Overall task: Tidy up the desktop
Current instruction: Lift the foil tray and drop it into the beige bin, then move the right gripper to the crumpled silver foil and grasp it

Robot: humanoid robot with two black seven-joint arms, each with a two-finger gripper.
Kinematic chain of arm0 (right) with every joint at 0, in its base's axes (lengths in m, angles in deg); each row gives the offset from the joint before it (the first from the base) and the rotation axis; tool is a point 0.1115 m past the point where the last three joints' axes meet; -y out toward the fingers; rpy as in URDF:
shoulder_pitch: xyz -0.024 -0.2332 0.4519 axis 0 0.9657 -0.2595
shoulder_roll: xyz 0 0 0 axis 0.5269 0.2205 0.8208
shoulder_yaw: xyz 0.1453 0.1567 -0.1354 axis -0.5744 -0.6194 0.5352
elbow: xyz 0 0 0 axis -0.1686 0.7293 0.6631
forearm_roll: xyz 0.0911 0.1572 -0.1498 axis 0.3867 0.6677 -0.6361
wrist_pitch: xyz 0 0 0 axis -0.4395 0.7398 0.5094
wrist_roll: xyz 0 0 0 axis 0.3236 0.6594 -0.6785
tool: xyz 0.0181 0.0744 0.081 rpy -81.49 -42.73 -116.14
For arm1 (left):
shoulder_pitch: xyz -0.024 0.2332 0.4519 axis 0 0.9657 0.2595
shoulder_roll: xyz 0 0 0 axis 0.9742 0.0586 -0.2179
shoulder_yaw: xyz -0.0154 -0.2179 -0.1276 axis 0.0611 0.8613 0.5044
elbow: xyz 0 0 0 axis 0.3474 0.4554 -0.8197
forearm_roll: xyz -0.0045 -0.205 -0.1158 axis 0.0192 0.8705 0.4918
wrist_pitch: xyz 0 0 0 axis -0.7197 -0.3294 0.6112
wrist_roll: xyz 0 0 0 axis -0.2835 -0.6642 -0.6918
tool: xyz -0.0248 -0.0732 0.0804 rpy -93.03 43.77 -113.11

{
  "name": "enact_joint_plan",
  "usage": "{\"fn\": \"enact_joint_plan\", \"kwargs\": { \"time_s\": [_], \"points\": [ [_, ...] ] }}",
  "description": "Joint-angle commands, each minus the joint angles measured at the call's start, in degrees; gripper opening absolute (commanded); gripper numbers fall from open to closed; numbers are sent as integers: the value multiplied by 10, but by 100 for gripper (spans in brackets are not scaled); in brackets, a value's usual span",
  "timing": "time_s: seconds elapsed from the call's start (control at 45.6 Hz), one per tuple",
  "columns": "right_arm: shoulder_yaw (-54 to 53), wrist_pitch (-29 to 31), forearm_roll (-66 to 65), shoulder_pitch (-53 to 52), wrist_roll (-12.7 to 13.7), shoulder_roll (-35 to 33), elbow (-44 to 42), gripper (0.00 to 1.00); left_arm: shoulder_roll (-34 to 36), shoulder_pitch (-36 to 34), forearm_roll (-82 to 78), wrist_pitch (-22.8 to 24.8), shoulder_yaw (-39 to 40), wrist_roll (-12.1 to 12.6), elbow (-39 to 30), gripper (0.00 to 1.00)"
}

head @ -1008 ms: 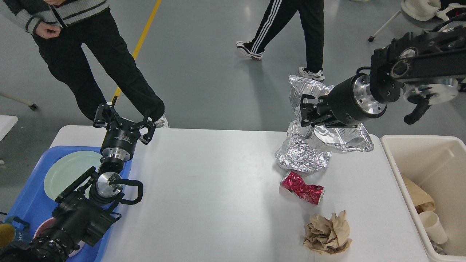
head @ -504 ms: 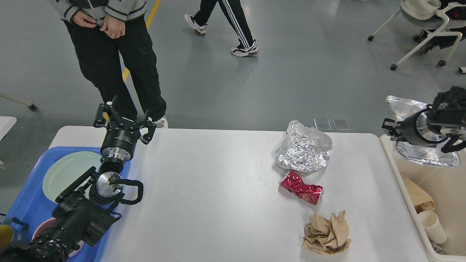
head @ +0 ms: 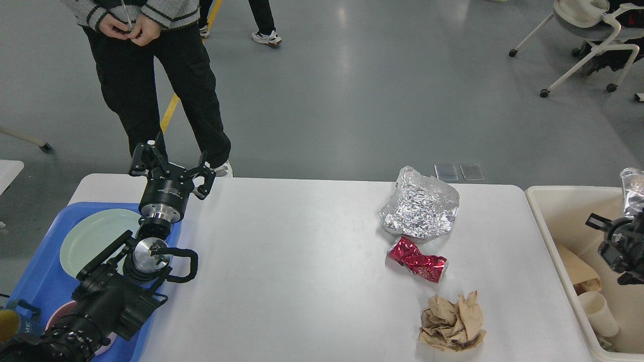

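The white desktop [head: 302,261] holds a crumpled foil sheet [head: 420,208], a crushed red can [head: 416,260] just in front of it, and a ball of brown paper [head: 453,322] near the front edge. My left gripper [head: 170,163] is open and empty above the table's far left corner. My right gripper [head: 601,226] is at the right edge of the view, over the beige bin [head: 546,201]. A second piece of foil [head: 632,188] shows just above it. I cannot tell whether the gripper is holding that foil.
The bin holds brown paper [head: 578,271] and a white cup [head: 597,312]. A blue tray [head: 35,276] at the left carries a pale green plate [head: 85,239]. A person [head: 151,75] stands behind the table's far left corner. A chair [head: 588,30] is far right.
My right arm has carried a foil piece from above the foil on the table rightwards and down over the bin. The left arm has not moved. A walking person has moved leftwards.
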Motion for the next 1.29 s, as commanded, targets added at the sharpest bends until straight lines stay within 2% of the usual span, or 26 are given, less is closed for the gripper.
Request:
{"fn": "enact_joint_plan", "kwargs": {
  "time_s": [0.0,0.285,0.394,0.504,0.635,0.789,0.964,1.052,1.271],
  "points": [
    [1,0,16,32,0,10,-20,100,0,0,0,0,0,0,0,97],
    [-1,1,17,26,0,15,-14,100,0,0,0,0,0,0,0,97],
    [-17,9,17,-33,1,38,7,100,0,0,0,0,0,0,0,97],
    [-46,39,17,-134,1,40,121,100,0,0,0,0,0,0,0,97],
    [-58,108,17,-290,-3,12,316,100,0,0,0,0,0,0,0,97],
    [-56,119,7,-435,-7,9,503,100,0,0,0,0,0,0,0,97],
    [-55,126,-7,-561,-7,24,674,100,0,0,0,0,0,0,0,97],
    [-55,124,-5,-583,-7,43,705,100,0,0,0,0,0,0,0,97],
    [-51,100,-2,-521,-7,47,670,100,0,0,0,0,0,0,0,97]
  ]
}}
